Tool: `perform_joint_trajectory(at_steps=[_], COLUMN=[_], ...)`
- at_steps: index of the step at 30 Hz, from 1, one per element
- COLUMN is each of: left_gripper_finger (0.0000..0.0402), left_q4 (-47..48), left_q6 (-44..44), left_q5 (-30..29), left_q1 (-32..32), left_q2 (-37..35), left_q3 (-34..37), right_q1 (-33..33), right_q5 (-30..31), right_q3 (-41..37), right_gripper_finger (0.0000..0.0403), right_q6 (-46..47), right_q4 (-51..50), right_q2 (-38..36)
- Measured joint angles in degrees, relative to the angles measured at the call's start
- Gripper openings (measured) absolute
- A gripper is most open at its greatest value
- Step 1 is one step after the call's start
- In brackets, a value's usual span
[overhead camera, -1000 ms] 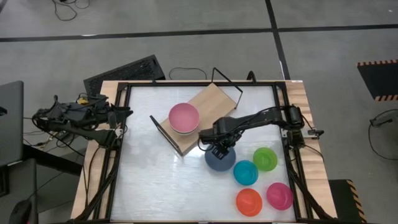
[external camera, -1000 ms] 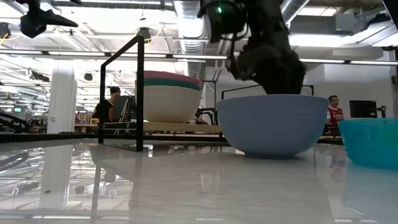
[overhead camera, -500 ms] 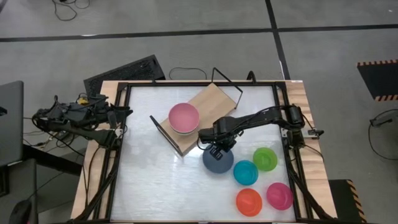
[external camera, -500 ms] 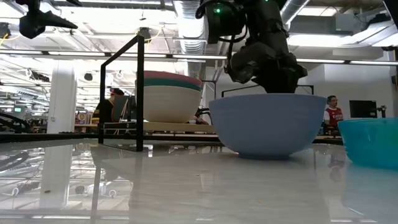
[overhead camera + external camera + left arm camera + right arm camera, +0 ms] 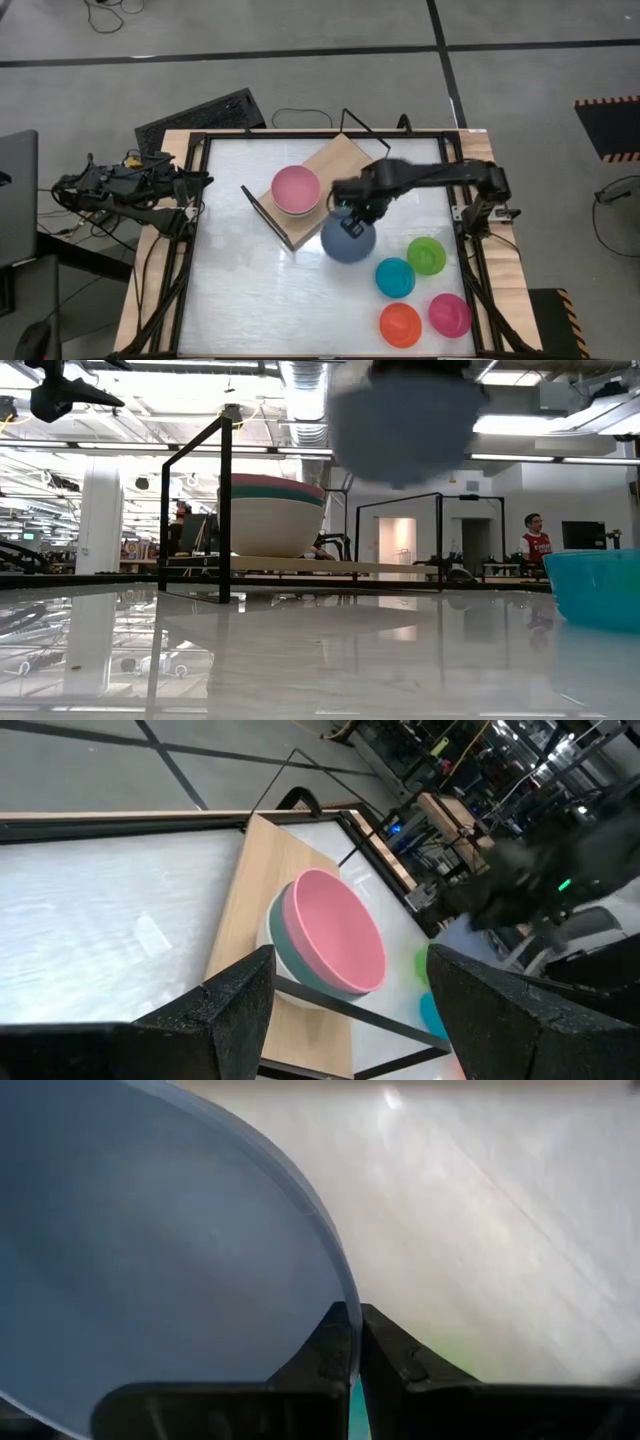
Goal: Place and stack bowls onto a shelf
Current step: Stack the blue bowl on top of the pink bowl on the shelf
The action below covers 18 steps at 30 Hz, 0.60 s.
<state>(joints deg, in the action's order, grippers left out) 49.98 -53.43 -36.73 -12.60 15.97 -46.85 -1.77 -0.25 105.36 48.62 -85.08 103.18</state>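
A blue-grey bowl [image 5: 348, 240] hangs high above the table in front of the shelf [image 5: 345, 160], and my right gripper [image 5: 352, 216] is shut on it. In the low view the bowl [image 5: 400, 422] is a blur near the top. On the shelf's wooden board stands a stack of bowls [image 5: 296, 190], pink on teal on white, resting on its base. My left gripper [image 5: 188, 196] waits open at the table's left edge, touching nothing. My right gripper pinches the blue-grey bowl's rim [image 5: 340, 1285] on the bowl's far side, with one finger inside the bowl and one outside. The fingers [image 5: 385, 1355] come from above. The bowl hangs below them, lifted clear of the table.
Several smaller bowls stand near the table's right front: teal [image 5: 395, 277], green [image 5: 426, 255], red [image 5: 400, 324] and magenta [image 5: 449, 314]. The shelf has black wire frames [image 5: 222, 510] at both ends. A person [image 5: 538, 540] stands in the room behind.
My right gripper first drew the blue-grey bowl a little toward the table's left along the surface. It has then gone up and toward the shelf, and the bowl now hangs lifted clear of the table.
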Motion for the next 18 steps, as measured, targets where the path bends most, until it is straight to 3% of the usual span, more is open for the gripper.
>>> perform_joint_trajectory(at_steps=[5, 9, 13, 18], left_gripper_finger=[0.0245, 0.0245, 0.0245, 0.0245], left_q4=[0.0, 0.1, 0.7, 0.8], left_q6=[-0.6, -0.6, -1.2, -1.5], left_q5=[0.0, -0.1, 0.0, -0.1], left_q1=[0.0, 0.0, 0.0, 0.0], left_q2=[0.0, 0.0, 0.0, 0.0], left_q3=[0.0, 0.0, 0.0, 0.0], right_q1=[2.6, 6.9, 10.7, 13.9], right_q5=[4.5, 4.7, 2.6, 0.7], right_q3=[7.1, 11.0, 15.2, 21.6], right_gripper_finger=[0.0029, 0.0029, 0.0029, 0.0029], right_q6=[1.2, -1.9, -7.0, -10.5], right_q4=[2.8, 9.6, 15.7, 15.2], right_q2=[-3.8, -3.0, 2.3, 10.1])
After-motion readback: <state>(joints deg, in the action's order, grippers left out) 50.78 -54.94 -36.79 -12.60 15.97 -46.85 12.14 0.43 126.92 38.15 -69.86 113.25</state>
